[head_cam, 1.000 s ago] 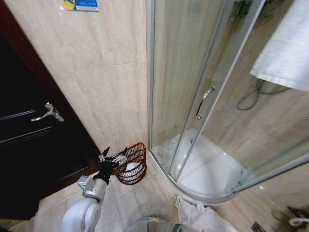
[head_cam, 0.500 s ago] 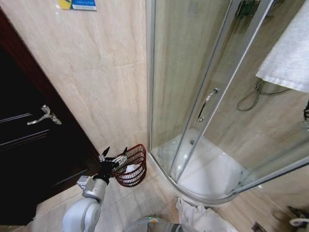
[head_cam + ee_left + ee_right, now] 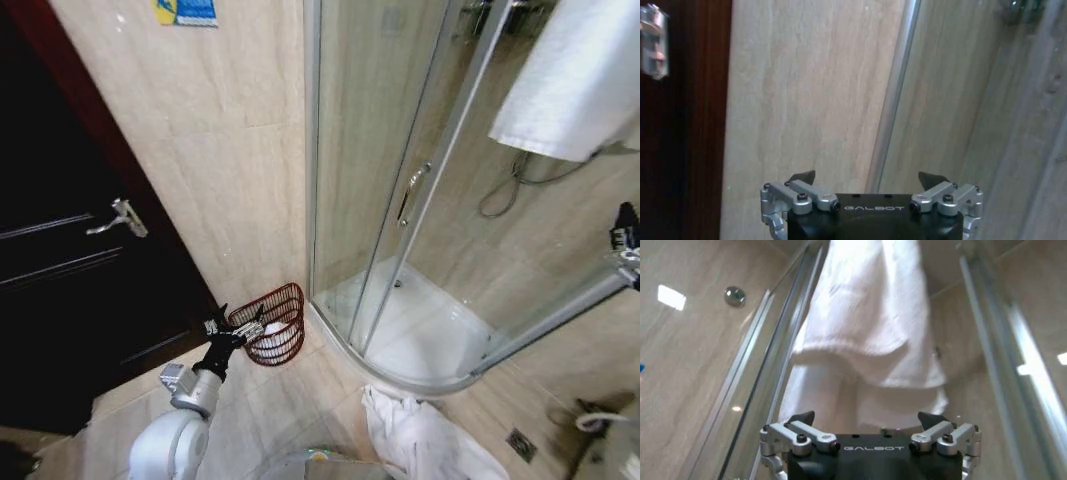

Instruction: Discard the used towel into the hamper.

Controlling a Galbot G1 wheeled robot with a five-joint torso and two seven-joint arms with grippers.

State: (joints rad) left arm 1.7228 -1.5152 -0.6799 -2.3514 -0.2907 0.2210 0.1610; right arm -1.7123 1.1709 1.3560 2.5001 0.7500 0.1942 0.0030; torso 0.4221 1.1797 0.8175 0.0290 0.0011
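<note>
Right end effector reaching for the hanging towel, hamper far below

The right end effector (image 3: 867,421), released, faces the white towel (image 3: 870,330) draped over the shower screen; a shallow pinch could let it slip to the floor. The left end effector (image 3: 238,322), also released, hovers beside the hamper (image 3: 272,324) against the wall by the door.

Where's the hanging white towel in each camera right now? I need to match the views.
Head view: the hanging towel is at upper right, up by the shower glass.
Left wrist view: this camera faces the tiled wall beside the dark door.
Right wrist view: the towel is central, ahead of the right gripper.
Shared landmark: the shower frame.
</note>
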